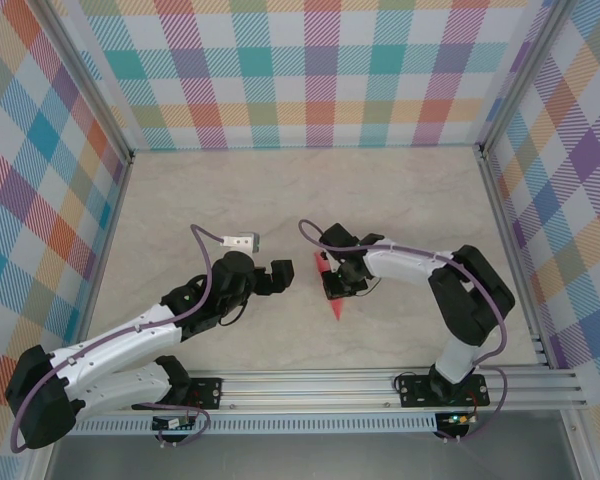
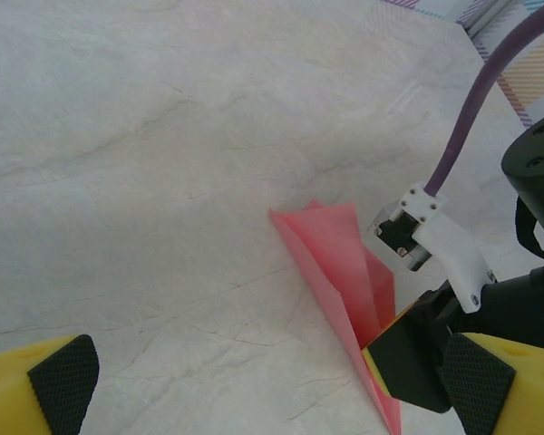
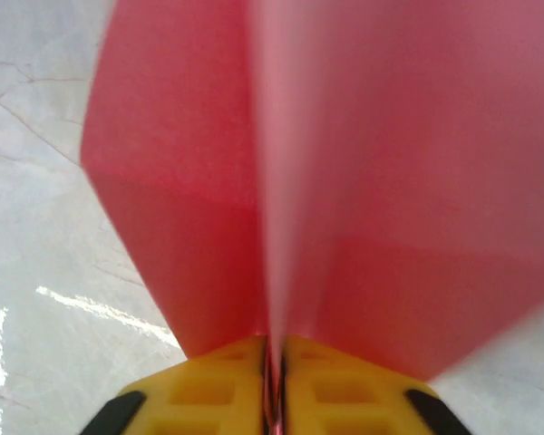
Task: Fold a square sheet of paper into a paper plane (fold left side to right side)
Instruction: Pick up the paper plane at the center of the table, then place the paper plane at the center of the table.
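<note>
- Over on the left side of the table (image 1: pixel 280 190), the left gripper (image 1: pixel 278 276) hovers with its jaws spread as wide as they go, nothing in them.
- And the pink thing beside it?
- That's the paper plane (image 1: pixel 336 306), near the middle, just to the right of that open hand. Narrow dart, point aimed back toward the arm bases.
- Who's got it?
- The right gripper (image 1: pixel 336 284), clamped tight along the centre crease. The wings fan out either side of its yellow fingers (image 3: pixel 208 381).
- Looks flimsy.
- I'd say so: thin, featherweight, floppy at the wingtips, easy to crumple, likely to skate on that smooth top. The stacked layers at the crease are the sensible place to pinch, lightly.
</note>
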`<state>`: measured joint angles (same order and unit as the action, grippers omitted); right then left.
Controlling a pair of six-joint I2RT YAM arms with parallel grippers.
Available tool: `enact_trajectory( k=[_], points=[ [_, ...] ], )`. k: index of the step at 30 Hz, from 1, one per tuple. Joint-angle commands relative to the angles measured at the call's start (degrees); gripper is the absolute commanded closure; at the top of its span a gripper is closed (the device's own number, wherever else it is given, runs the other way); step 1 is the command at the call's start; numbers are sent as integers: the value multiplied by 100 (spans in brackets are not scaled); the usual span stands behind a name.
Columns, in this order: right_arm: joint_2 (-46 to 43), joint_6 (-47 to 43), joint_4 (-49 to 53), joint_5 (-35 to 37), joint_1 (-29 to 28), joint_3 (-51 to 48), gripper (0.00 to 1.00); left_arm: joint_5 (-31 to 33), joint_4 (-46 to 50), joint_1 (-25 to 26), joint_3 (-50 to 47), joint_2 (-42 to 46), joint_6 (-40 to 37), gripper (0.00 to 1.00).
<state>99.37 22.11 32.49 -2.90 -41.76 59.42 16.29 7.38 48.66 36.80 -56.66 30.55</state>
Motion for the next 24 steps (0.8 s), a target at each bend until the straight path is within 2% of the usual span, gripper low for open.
enact_trajectory(
  k=[1,7,10,18,24],
  points=[
    [87,46,221,281,44,427,97,35,96,31,13,-4,-22,0],
    [436,162,1090,676,575,1649,97,-161,181,32,100,-20,-77,0],
    [992,145,1485,886,746,2549,96,-213,176,29,117,-43,-82,0],
    [2657,66,2379,833,1011,4687,94,-384,237,30,163,-160,-25,0],
    [3206,48,2753,905,1023,5259,94,-282,318,31,161,-176,39,0]
  ],
)
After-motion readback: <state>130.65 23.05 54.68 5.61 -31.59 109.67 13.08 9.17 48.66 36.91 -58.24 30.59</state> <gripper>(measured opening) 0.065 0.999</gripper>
